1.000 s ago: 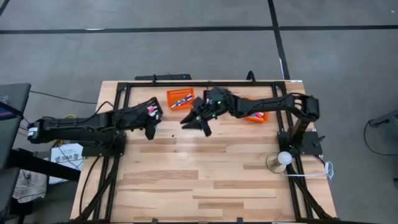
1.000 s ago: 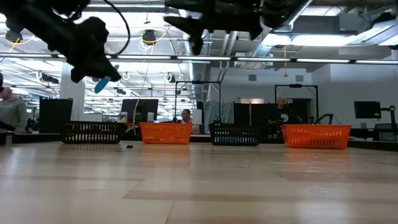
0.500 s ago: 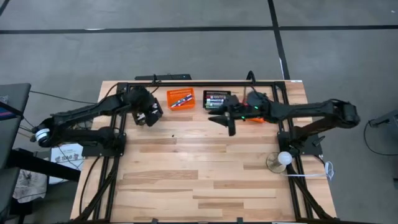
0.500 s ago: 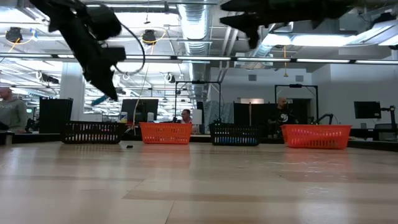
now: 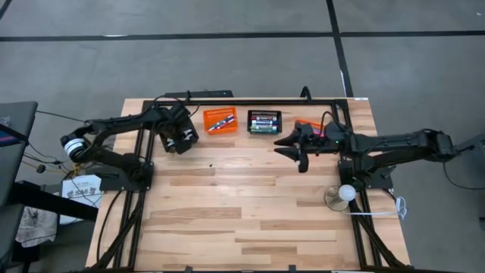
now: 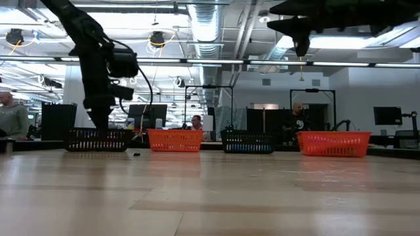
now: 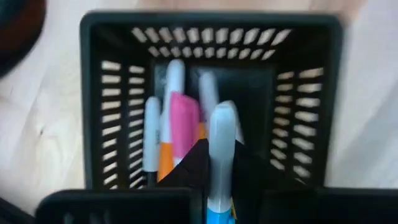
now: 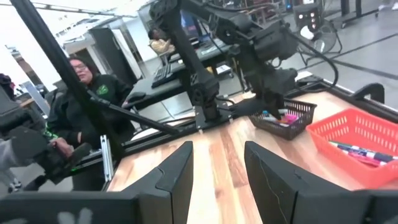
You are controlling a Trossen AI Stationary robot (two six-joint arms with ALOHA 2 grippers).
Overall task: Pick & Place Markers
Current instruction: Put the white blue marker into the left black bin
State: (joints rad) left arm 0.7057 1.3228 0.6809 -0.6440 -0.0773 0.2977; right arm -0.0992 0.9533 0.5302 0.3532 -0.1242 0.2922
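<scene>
My left gripper (image 5: 181,139) points down into the far-left black mesh basket (image 7: 93,93), shut on a marker (image 7: 221,146) with a blue barrel and a pale cap. Other markers, one pink (image 7: 184,121) and one white (image 7: 151,134), lie in that basket. My right gripper (image 5: 292,149) hangs high over the table's far right part, open, with nothing between its fingers (image 8: 177,177). More markers lie in the orange basket (image 5: 220,120) and the second black basket (image 5: 264,121). My left gripper pinches the marker's barrel (image 7: 217,205) between its two fingers, coming from above and pointing steeply down. The marker lies along the fingers with its pale capped end (image 7: 222,121) sticking out past them, inside the basket's walls. Whether that end touches the markers below, I cannot tell.
Four small baskets stand in a row along the far edge; the right-hand orange one (image 6: 334,143) lies partly under my right arm in the high view. A small dark bit (image 5: 210,164) lies on the wood. A white lamp (image 5: 345,193) stands at the right. People are behind the table.
My left gripper has swung toward the far-left black basket, tipped from slanting to pointing down and sunk to the basket with the blue marker still in it. My right gripper has drawn back toward the table's right edge, staying high and open.
</scene>
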